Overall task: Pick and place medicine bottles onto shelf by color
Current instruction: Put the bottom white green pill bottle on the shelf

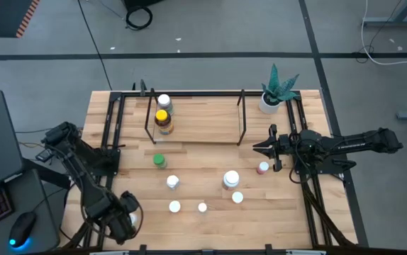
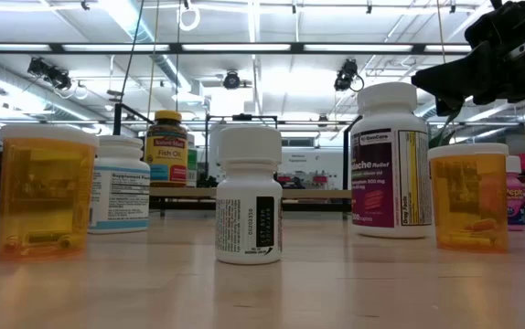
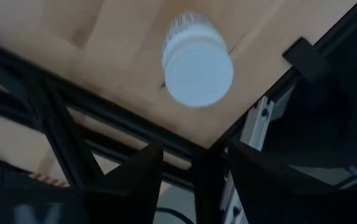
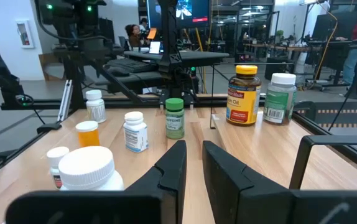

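The shelf point(image 1: 203, 117), a light-wood board in black rods, stands at the table's far middle. On its left end stand a white-capped bottle point(image 1: 164, 101) and a yellow-capped bottle point(image 1: 162, 117); both also show in the right wrist view, the yellow-capped one point(image 4: 243, 94). A green-capped bottle point(image 1: 159, 161), a pink bottle point(image 1: 262, 168) and several white-capped bottles point(image 1: 230, 178) stand upright on the tabletop. My right gripper point(image 1: 258, 147) hovers right of the shelf, fingers pointing left, narrowly open and empty. My left gripper point(image 1: 128, 217) is open and empty at the near left corner, by a white-capped bottle point(image 3: 197, 62).
A white pot with a green plant point(image 1: 273, 95) stands at the far right corner. Black frame rails point(image 1: 111, 134) run along the table's left and right sides. A keyboard and mouse point(image 1: 20, 228) lie left of the table.
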### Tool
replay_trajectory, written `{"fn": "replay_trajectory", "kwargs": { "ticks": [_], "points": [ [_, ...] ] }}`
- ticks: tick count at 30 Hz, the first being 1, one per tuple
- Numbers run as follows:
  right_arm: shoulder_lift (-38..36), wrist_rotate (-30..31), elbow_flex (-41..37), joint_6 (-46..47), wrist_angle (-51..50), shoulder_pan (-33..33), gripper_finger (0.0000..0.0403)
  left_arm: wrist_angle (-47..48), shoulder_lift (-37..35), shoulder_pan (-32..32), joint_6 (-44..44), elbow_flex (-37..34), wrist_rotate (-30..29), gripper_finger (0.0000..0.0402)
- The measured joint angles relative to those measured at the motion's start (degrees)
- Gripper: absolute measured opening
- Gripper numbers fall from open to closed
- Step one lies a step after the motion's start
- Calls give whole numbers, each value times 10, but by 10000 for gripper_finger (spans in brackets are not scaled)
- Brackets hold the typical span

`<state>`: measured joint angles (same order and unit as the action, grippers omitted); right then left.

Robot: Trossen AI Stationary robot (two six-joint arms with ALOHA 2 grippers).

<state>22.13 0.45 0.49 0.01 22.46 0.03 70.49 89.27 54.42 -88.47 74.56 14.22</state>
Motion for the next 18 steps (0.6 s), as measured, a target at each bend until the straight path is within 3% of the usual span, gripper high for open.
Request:
{"fn": "replay_trajectory", "kwargs": {
  "ticks": [5, 10, 18],
  "points": [
    [0, 0, 0, 0, 0, 0, 62, 0, 0, 42, -79, 1, 2, 198],
    [0, 0, 0, 0, 0, 0, 62, -3, 0, 64, -141, 1, -19, 239],
    [0, 0, 0, 0, 0, 0, 62, -14, 0, 69, -133, 1, -41, 308]
  ]
}}
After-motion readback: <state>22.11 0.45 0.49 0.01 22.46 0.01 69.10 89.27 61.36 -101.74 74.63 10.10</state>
